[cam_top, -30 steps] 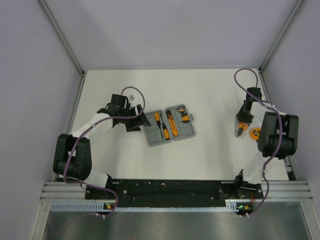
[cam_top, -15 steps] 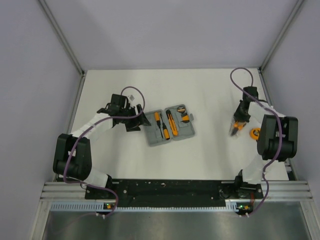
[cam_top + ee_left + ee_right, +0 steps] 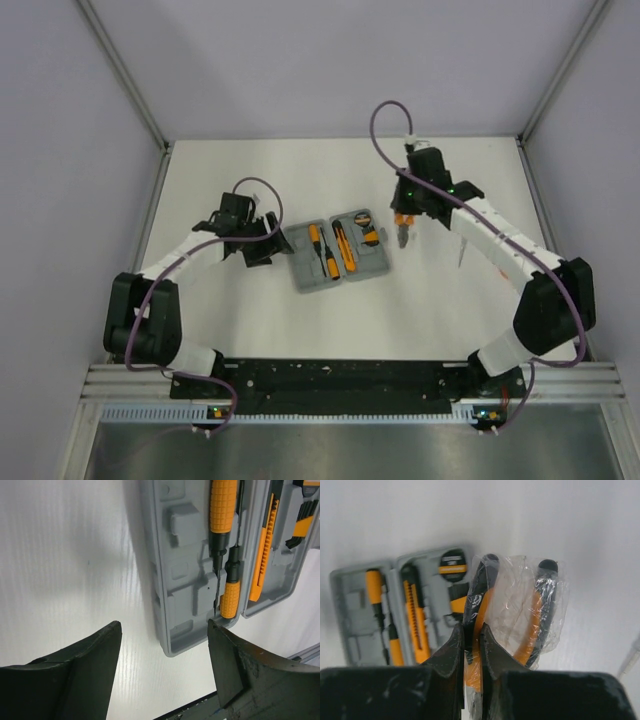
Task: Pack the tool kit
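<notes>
The right gripper (image 3: 471, 630) is clenched on the pliers (image 3: 479, 587), its fingertips pinching one black-and-orange handle. The other handle splays out to the fingers' right. Clear wrap (image 3: 520, 595) covers both handles. Beyond the fingertips and off to their left lies the case (image 3: 350, 580), open flat on the table (image 3: 430, 310). From above, this gripper hangs just beside the case's right edge, apart from it. Far to the fingers' right a thin pale object (image 3: 632, 660) lies on the table; what it is cannot be told.

The left gripper (image 3: 164, 630) is spread wide and grasps nothing. A corner of the case sits between its fingers (image 3: 85, 670) and just past their tips. Whether either finger touches it cannot be told. In the half of the case nearer this gripper, two screwdrivers (image 3: 222, 510) lie in their slots, with bare moulded slots on the side toward the left finger. The farther half holds an orange knife (image 3: 262, 555).
</notes>
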